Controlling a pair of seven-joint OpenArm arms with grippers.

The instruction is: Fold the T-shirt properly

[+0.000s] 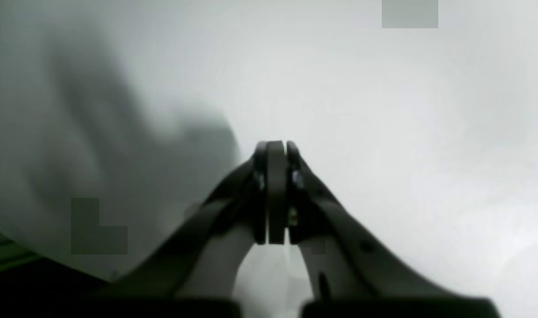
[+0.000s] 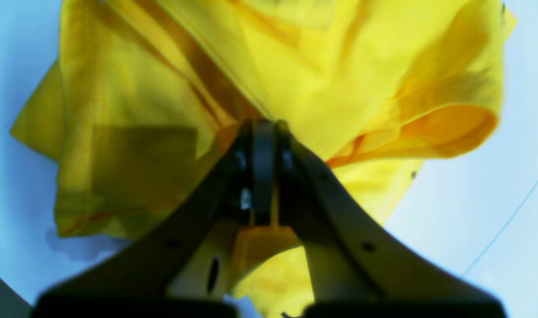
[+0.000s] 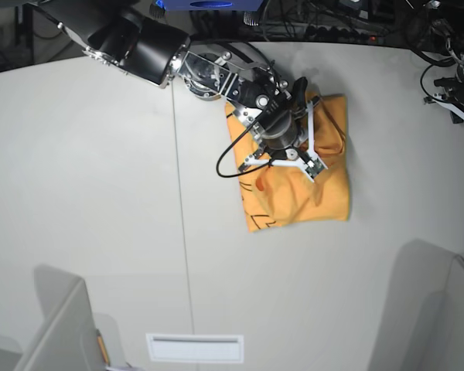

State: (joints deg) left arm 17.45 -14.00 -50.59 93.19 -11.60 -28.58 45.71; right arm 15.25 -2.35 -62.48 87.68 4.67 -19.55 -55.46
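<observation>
The orange-yellow T-shirt [image 3: 325,193] lies bunched in a rough rectangle on the white table [image 3: 85,178], right of centre, with some black line print showing at its lower left corner [image 3: 259,220]. In the right wrist view the T-shirt [image 2: 339,66] fills most of the frame in loose folds. My right gripper [image 2: 264,126] is nearly shut and empty above it; in the base view this gripper [image 3: 309,158] sits over the shirt's upper middle. My left gripper [image 1: 275,148] is shut and empty above bare white table, away from the shirt.
A seam [image 3: 182,232] runs down the table left of the shirt. A white label plate [image 3: 195,348] lies near the front edge. Grey partitions stand at the front left [image 3: 54,325] and front right [image 3: 433,309]. The left arm's gripper [image 3: 460,89] and cables sit at the back right.
</observation>
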